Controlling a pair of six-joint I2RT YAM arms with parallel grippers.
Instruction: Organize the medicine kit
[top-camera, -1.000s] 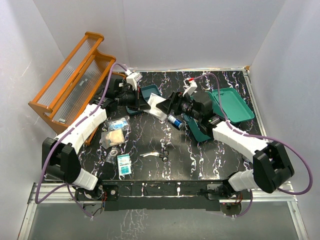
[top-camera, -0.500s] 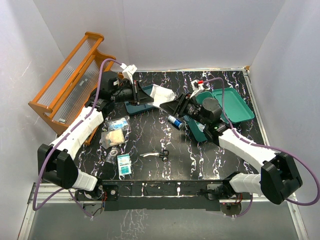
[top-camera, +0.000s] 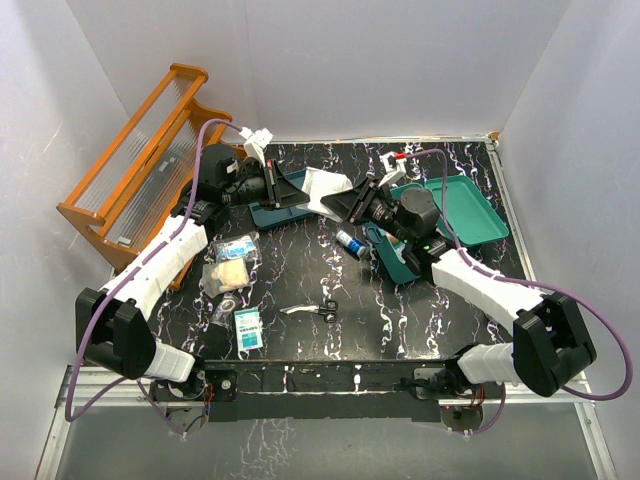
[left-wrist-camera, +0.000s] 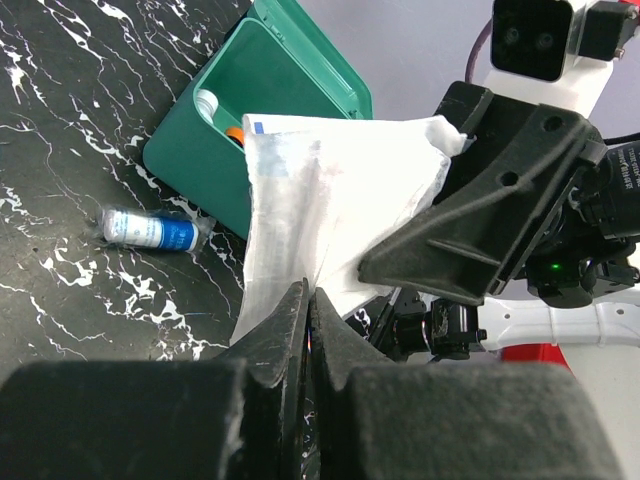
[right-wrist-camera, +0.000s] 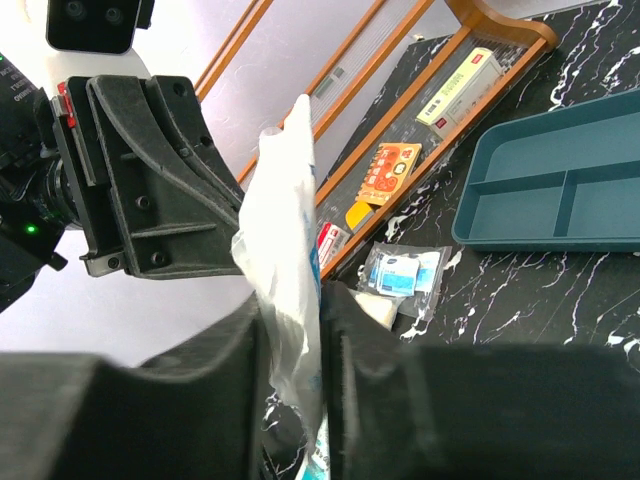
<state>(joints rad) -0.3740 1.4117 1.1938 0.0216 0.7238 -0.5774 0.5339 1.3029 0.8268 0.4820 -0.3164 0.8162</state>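
Observation:
A white plastic packet (top-camera: 322, 185) hangs in the air between both grippers above the back of the table. My left gripper (top-camera: 290, 190) is shut on its left end, and the left wrist view shows the jaws (left-wrist-camera: 308, 295) pinched on the packet (left-wrist-camera: 330, 190). My right gripper (top-camera: 342, 203) grips the other end; in the right wrist view its fingers (right-wrist-camera: 320, 300) press both sides of the packet (right-wrist-camera: 285, 240). The teal medicine kit (top-camera: 400, 262) lies open under the right arm, lid (top-camera: 465, 205) folded back, small items inside (left-wrist-camera: 215, 105).
A blue-labelled vial (top-camera: 350, 242) lies beside the kit. A teal divided tray (top-camera: 272, 212) sits under the left gripper. The orange rack (top-camera: 150, 150) stands at the far left. Gauze packets (top-camera: 235, 248), a sachet (top-camera: 248, 325) and small scissors (top-camera: 318, 310) lie nearer the front.
My right gripper's jaws have closed onto the packet. The left gripper carried the packet up and back from its lower place a second ago, and the right arm followed it upward.

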